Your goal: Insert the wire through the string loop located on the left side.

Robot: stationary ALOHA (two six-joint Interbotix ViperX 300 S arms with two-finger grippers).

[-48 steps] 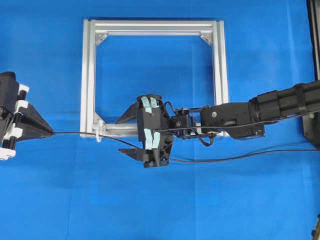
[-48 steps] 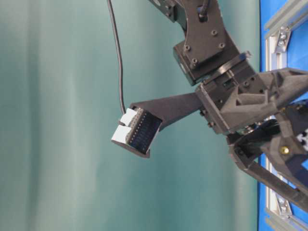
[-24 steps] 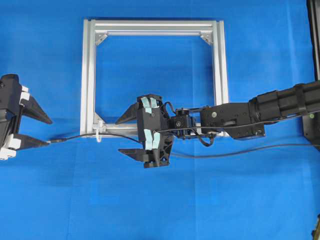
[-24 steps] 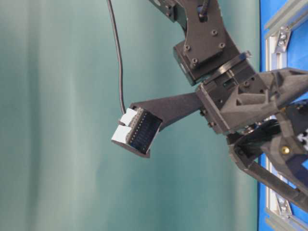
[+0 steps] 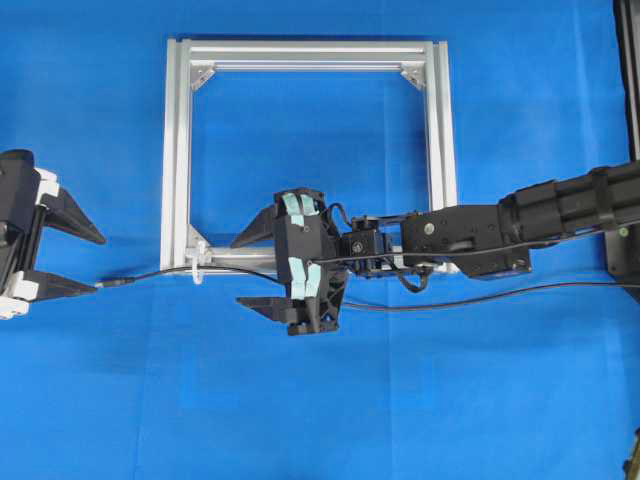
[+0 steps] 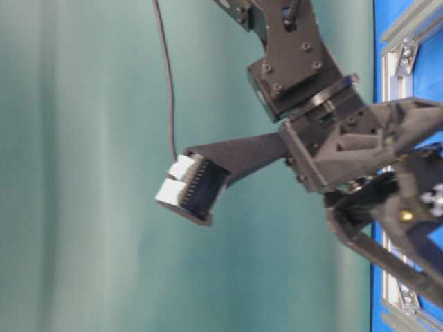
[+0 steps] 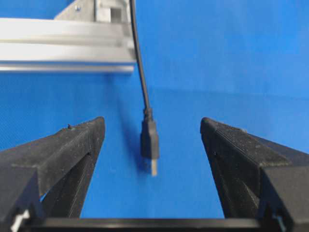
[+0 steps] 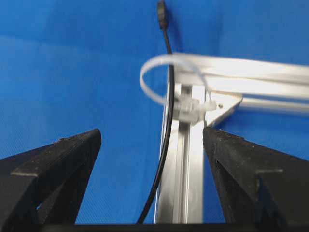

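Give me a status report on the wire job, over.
Left gripper open, empty. Right gripper open, empty, over the frame. Wire threaded through loop, plug lying between left fingers. Nothing in the way.

Lighting's bright and even across the overhead view, blue worktop (image 5: pixel 400 400) super saturated, only faint soft shadows under the arms. Aluminium frame (image 5: pixel 310 52) glares a bit. Table-level view looks smeared, edges soft with motion blur. Both wrist views go fuzzy up close: the string loop (image 8: pixel 166 77) is blurred, and the wire (image 7: pixel 149 140) casts a soft shadow.
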